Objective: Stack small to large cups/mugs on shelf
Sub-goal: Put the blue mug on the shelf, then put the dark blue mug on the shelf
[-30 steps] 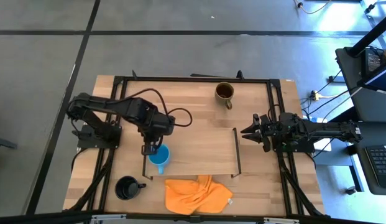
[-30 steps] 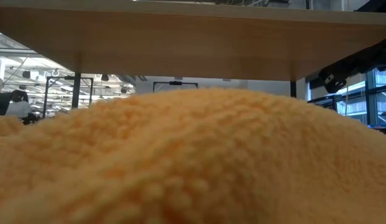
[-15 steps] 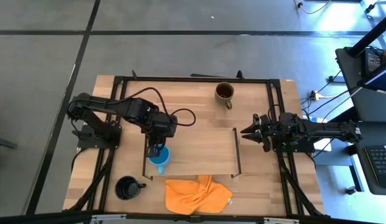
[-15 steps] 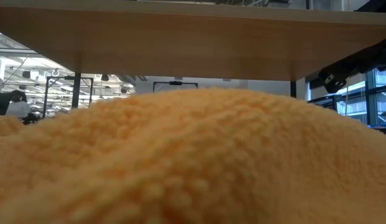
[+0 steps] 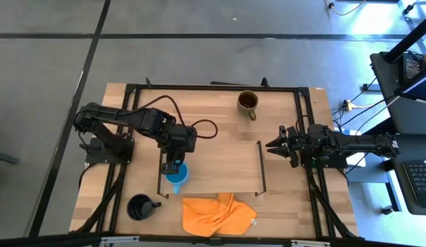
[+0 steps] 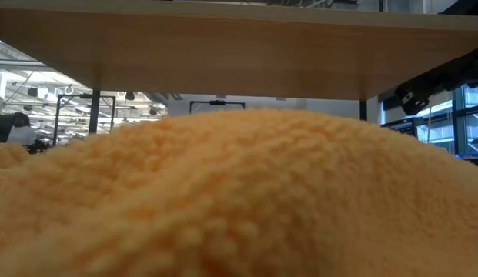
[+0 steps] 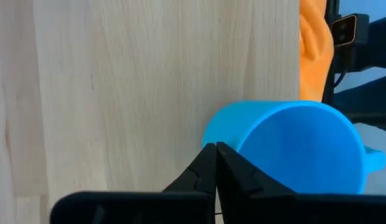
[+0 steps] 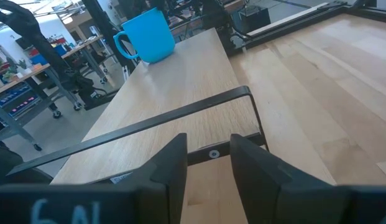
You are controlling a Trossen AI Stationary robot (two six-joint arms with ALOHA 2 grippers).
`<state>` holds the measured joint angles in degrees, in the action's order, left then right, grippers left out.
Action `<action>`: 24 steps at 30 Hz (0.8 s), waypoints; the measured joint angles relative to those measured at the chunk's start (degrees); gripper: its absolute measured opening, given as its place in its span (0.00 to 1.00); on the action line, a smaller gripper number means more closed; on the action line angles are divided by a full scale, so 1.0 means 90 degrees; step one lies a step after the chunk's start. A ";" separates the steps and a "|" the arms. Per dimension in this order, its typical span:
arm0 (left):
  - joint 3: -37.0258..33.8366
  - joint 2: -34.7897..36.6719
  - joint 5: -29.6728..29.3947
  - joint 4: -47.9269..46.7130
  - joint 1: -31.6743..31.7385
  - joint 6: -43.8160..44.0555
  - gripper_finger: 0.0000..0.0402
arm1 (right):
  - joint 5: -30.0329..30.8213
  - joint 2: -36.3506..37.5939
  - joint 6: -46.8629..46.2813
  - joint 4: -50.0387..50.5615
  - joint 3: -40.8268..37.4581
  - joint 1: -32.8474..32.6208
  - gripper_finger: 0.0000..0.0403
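The left gripper [image 5: 173, 167], fingers pinched shut and empty, has drawn back over the light-blue mug [image 5: 176, 175] now seated at the shelf's [image 5: 219, 165] left end, so placement looks done.

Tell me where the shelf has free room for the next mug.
The shelf is bare from the blue mug across to its right end frame. Its left end is crowded: the blue mug stands there, with the left gripper shut beside it.
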<state>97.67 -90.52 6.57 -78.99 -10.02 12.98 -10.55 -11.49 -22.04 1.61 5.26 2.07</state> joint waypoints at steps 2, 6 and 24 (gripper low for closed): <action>0.0000 0.0000 -0.0080 0.0002 -0.0002 -0.0001 0.00 | 0.0000 0.0000 0.0002 0.0000 0.0000 0.0000 0.31; 0.0000 0.0000 -0.0404 -0.0012 0.0014 -0.0006 0.01 | -0.0002 0.0000 0.0001 0.0000 0.0000 0.0000 0.31; 0.0000 0.0034 -0.1454 -0.0175 0.0253 0.0164 0.14 | -0.0001 -0.0001 0.0000 0.0000 0.0000 0.0000 0.31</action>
<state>97.67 -90.21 -6.52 -80.56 -7.75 14.46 -10.56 -11.49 -22.04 1.61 5.26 2.07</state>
